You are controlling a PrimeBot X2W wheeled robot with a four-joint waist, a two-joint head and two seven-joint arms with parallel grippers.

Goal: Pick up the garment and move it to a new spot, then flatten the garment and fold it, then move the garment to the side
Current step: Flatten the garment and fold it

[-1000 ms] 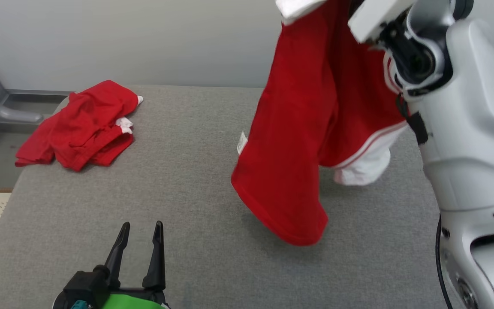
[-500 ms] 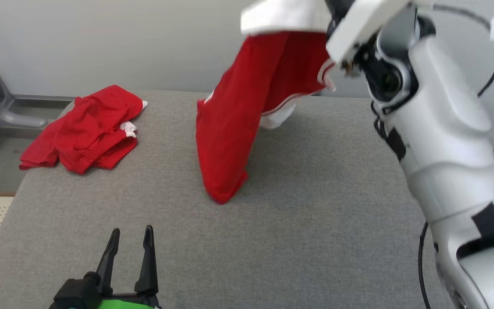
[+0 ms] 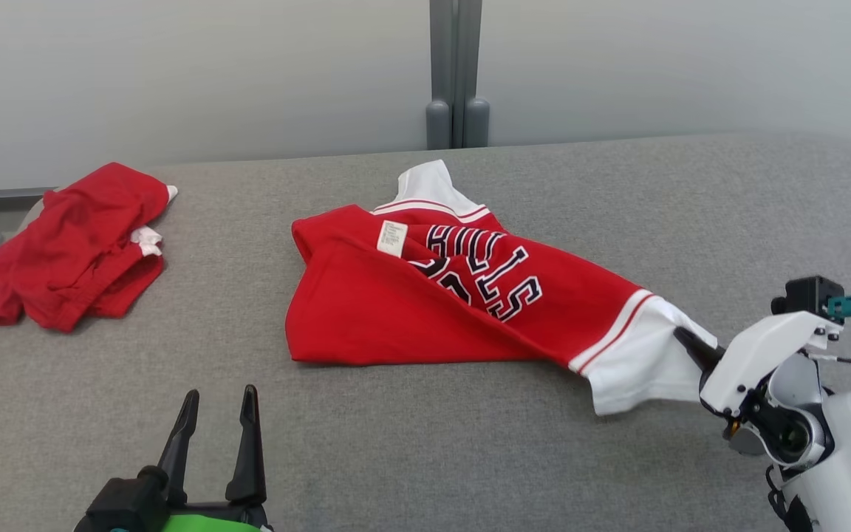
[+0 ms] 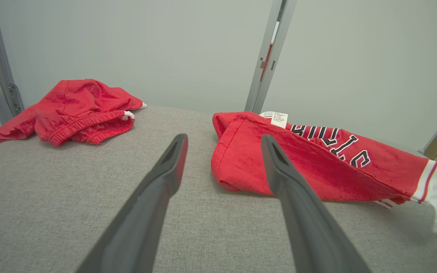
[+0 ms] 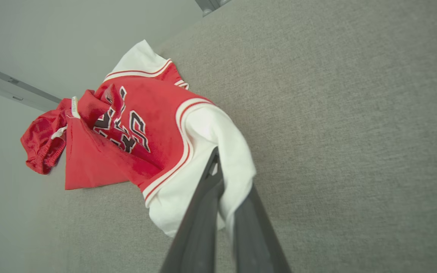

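The garment [image 3: 425,310] is laid at the table [image 3: 617,192] centre; a second garment [image 3: 71,244] is located at 10 o'clock, the left end effector [image 3: 220,393] at 7 o'clock.

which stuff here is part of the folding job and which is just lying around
In the job: red jersey, right gripper shut on its white sleeve, open left gripper, grey table.
Lying about: crumpled red garment at the table's far left, grey post behind.

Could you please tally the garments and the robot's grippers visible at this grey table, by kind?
lettered red-and-white jersey: 1
crumpled plain red garment: 1
grippers: 2 (left gripper, right gripper)
Total: 4
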